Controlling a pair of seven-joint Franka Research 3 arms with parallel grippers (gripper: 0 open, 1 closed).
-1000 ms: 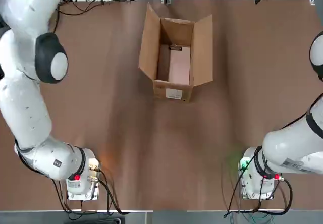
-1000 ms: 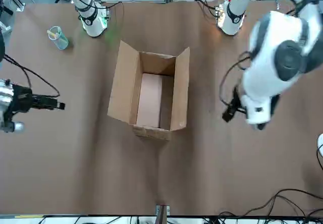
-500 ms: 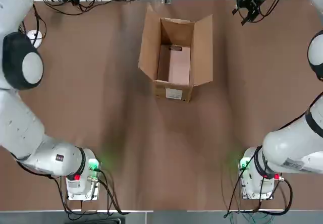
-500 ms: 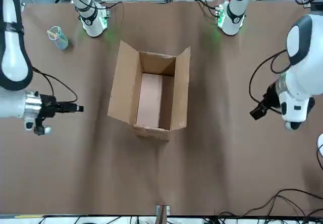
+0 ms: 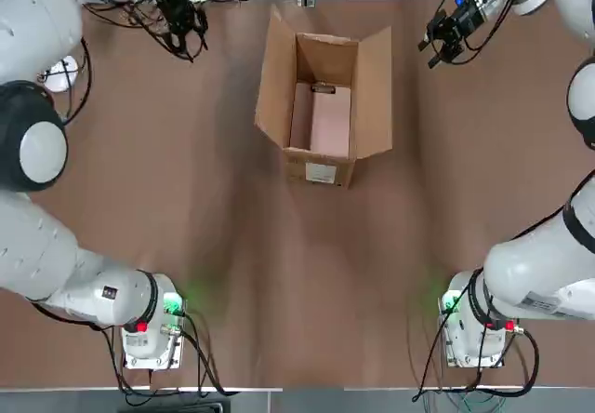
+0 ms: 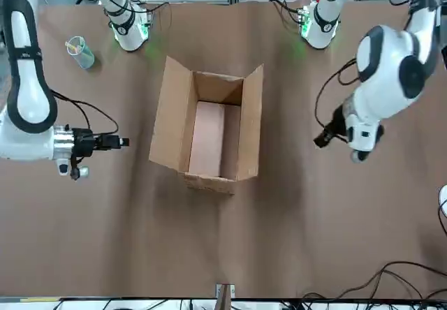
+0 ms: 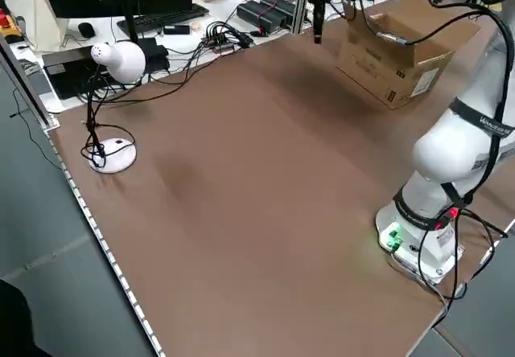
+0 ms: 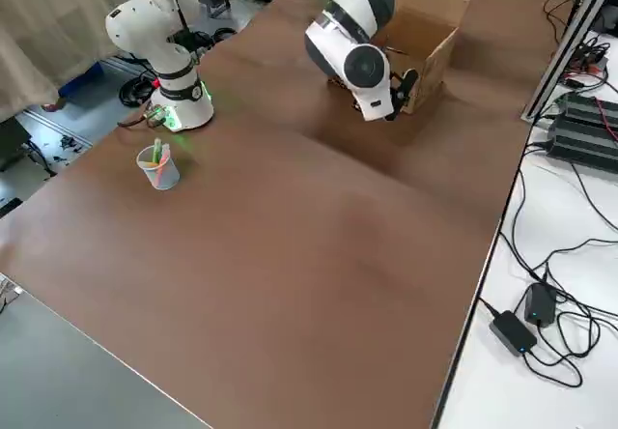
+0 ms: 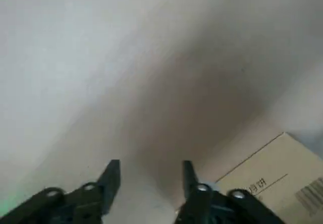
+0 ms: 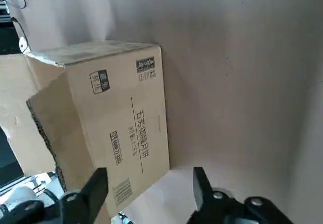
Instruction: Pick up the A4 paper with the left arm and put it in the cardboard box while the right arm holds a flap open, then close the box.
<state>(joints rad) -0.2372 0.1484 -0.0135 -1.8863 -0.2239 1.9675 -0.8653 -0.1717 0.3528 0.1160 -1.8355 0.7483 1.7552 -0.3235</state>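
Item: left gripper [image 9: 151, 164]. Jaws apart, nothing between them. Lies off the box's left side, towards the table's far left corner.

Item: right gripper [image 10: 150, 171]. Jaws apart, empty as well. Lies just beside the box on its right, the nearer of my two.

Item: left flap [image 5: 276, 78] and right flap [image 5: 375, 92]. Both upright and splayed outward, running along the box's long sides. Each has one gripper on its outer side, neither touched.

Item: box [image 5: 296, 167]. Near the middle of the table's [image 5: 279, 292] far edge, long axis running from that edge towards my arms' bases.

Item: paper [image 5: 330, 125]. Flat inside the box, lengthwise, clip [image 5: 323, 88] towards the far end.

Remark: with the paper in, I judge closing is what remains; each gripper should push its flap inward, across the long axis.
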